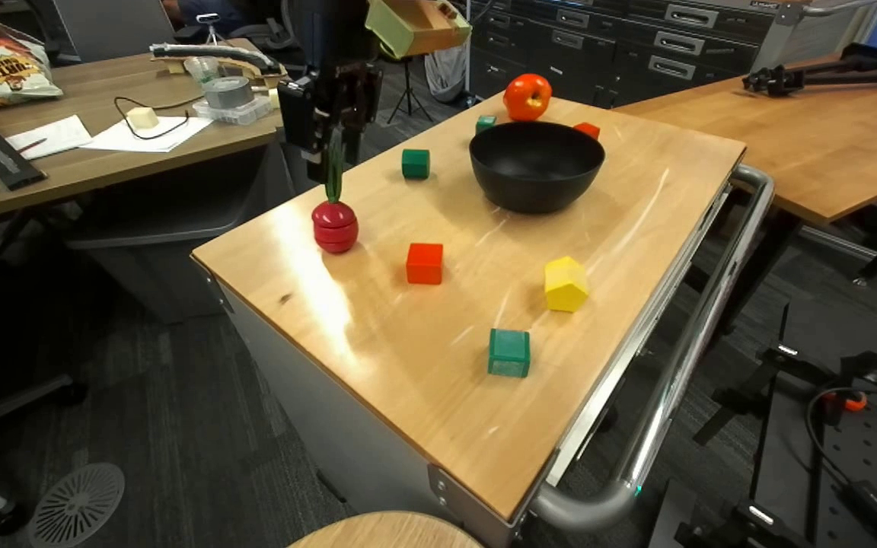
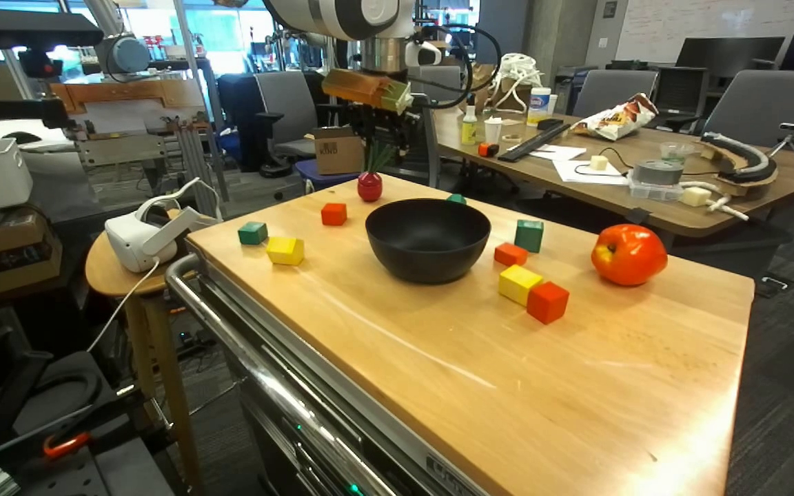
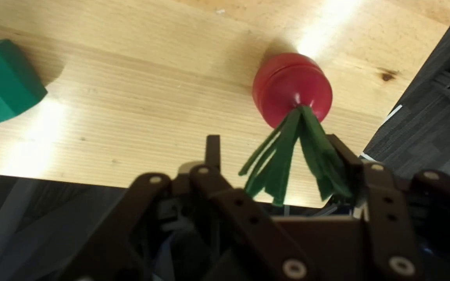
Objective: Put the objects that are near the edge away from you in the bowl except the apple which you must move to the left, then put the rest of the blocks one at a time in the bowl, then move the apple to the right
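Note:
The dark red toy fruit (image 1: 335,227) with its tall green stalk stands upright near the table edge. My gripper (image 3: 274,146) is open around the stalk's spread leaves; the right fingertip lies close against them, while a gap shows at the left one. A small green block (image 3: 6,82) rests to the left in the wrist view, and in an exterior view the bowl hides most of this green block (image 2: 456,199). The wide black bowl (image 2: 428,248) sits mid-table. The red-orange apple (image 2: 628,254) is beyond it. Red (image 1: 425,264), yellow and green blocks lie on the near side.
Past the bowl lie a green block (image 2: 529,235), a flat orange block (image 2: 511,254), a yellow block (image 2: 520,284) and a red block (image 2: 548,302). A metal rail (image 1: 682,396) runs along one table side. A cluttered desk (image 2: 617,165) stands behind.

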Robot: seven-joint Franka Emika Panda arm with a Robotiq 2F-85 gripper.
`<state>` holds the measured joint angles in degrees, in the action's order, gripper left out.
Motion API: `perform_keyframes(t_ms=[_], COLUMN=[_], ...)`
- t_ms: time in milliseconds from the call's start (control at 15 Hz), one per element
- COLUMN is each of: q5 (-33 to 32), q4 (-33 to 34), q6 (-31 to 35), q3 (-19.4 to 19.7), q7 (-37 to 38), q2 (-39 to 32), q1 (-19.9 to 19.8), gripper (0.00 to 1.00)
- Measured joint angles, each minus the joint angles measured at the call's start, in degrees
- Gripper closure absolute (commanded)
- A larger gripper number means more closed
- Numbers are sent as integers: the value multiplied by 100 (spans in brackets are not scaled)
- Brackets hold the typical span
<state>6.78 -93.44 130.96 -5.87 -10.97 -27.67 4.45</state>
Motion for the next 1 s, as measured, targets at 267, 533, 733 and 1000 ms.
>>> perform_keyframes(t_ms=[267, 533, 733, 1000], q5=[28, 273, 573, 803], q4=[45, 133, 184, 169], q6=[-70, -373, -585, -914], q3=[-3, -25, -63, -38], q7=[41, 66, 37, -34], q2=[-49, -25, 190, 914], q1=[-9, -113, -284, -535], gripper=[96, 100, 99, 99])
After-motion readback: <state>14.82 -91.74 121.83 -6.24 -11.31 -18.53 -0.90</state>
